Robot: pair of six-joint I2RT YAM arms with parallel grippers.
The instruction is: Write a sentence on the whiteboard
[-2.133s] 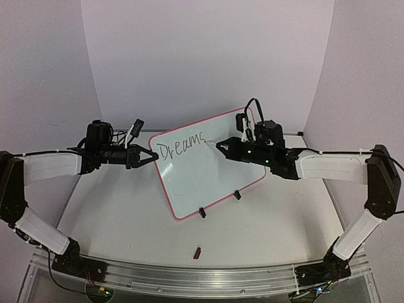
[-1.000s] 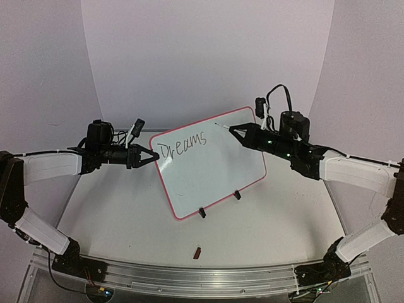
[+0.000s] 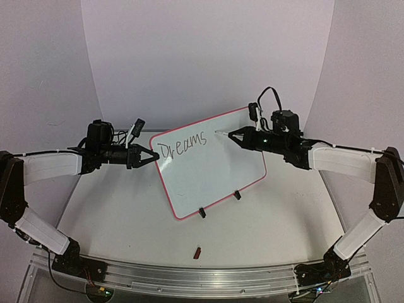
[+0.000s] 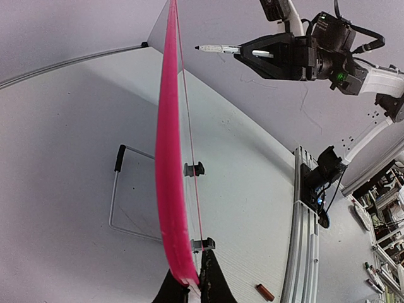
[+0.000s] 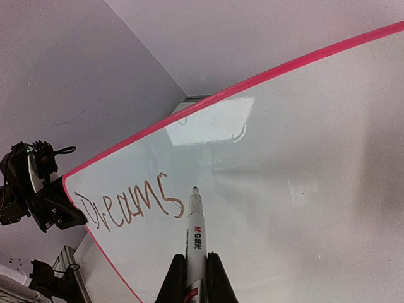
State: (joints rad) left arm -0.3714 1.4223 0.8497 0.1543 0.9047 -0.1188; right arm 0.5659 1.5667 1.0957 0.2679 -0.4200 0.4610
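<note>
The whiteboard (image 3: 211,167), white with a pink-red frame, stands tilted on two black clip feet at the table's middle, with "Dreams" written at its upper left. My left gripper (image 3: 153,155) is shut on the board's left edge; in the left wrist view the whiteboard (image 4: 170,158) shows edge-on between the fingers of the left gripper (image 4: 190,285). My right gripper (image 3: 232,136) is shut on a white marker (image 5: 196,233), whose tip points at the whiteboard (image 5: 297,177) just right of the word, close to the surface. The marker (image 4: 218,48) also shows in the left wrist view.
A small red-brown marker cap (image 3: 197,253) lies on the table near the front rail; the cap (image 4: 264,292) also shows in the left wrist view. A wire stand (image 4: 123,196) sits behind the board. White walls enclose the table at the back and sides.
My right gripper with the marker lifted off the board after "Dreams", swung up and right, then came back down towards the board beside the word. The left arm and the board stayed still.
</note>
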